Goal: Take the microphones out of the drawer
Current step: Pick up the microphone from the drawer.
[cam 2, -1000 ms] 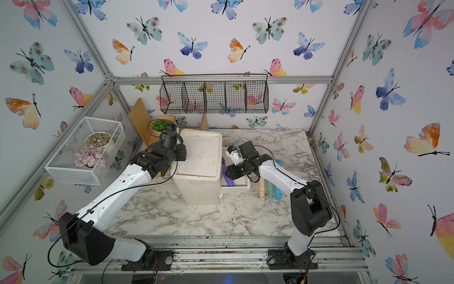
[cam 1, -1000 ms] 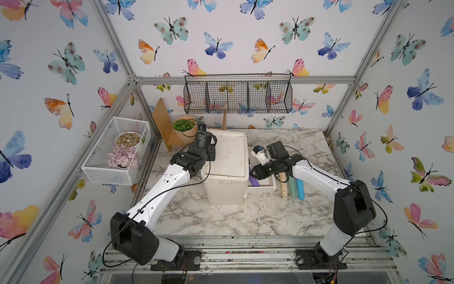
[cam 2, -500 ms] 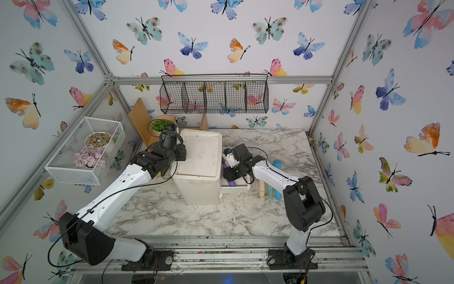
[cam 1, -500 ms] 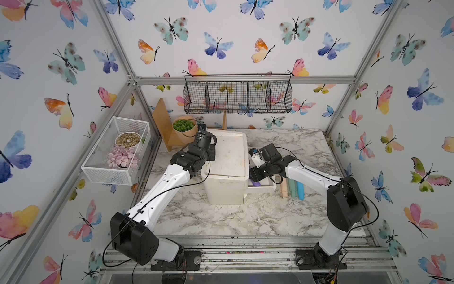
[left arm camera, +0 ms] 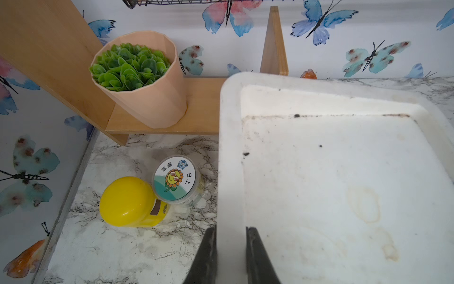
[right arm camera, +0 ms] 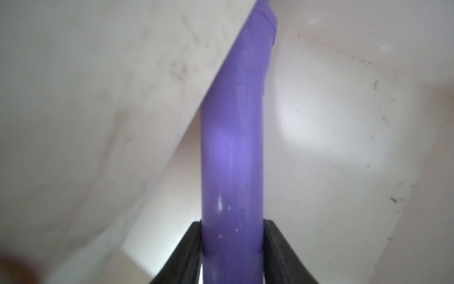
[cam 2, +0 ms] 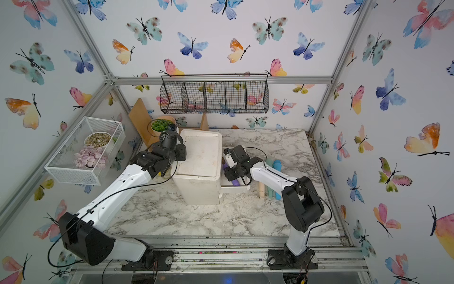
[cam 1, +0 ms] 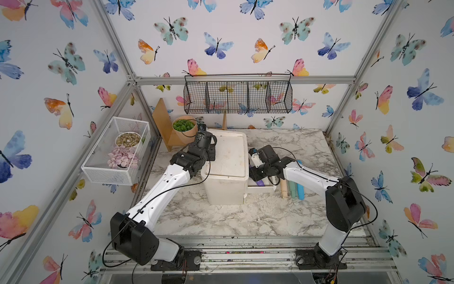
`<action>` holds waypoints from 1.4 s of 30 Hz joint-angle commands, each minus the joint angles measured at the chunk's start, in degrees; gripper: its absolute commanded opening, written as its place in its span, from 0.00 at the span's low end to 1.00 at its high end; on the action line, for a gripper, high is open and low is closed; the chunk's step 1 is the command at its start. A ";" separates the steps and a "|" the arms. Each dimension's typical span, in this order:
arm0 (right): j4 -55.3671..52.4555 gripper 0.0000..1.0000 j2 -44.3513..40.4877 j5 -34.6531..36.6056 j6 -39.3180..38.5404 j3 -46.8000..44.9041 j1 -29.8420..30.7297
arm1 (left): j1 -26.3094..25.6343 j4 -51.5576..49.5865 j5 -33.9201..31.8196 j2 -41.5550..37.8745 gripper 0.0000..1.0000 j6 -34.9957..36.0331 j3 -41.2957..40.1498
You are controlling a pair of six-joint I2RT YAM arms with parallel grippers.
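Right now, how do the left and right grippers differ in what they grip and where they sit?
The left gripper clamps the drawer unit by its top rim; the right gripper pinches the purple microphone. The left sits up at the unit's top; the right reaches down into the open drawer. Both are shut on something.

Purple microphone (right arm camera: 232,159), white drawer unit (cam 1: 231,157), grey-veined marble tabletop (cam 1: 245,216), butterfly-patterned walls (cam 1: 221,37), peach pot (left arm camera: 147,98).

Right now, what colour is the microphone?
The microphone is purple, clearest in the right wrist view.
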 commanded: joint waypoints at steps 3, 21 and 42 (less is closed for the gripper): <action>0.22 0.37 -0.01 2.65 0.96 -0.80 0.25 | 0.23 -1.43 -1.94 -0.14 0.00 2.40 -2.93; -2.25 0.23 -3.80 8.85 3.63 0.93 0.25 | 0.26 -1.25 -1.94 -0.92 0.00 2.50 -3.20; -2.70 0.19 -7.78 11.72 3.99 2.90 0.25 | 0.29 -1.08 -1.67 -0.09 0.00 2.74 -2.45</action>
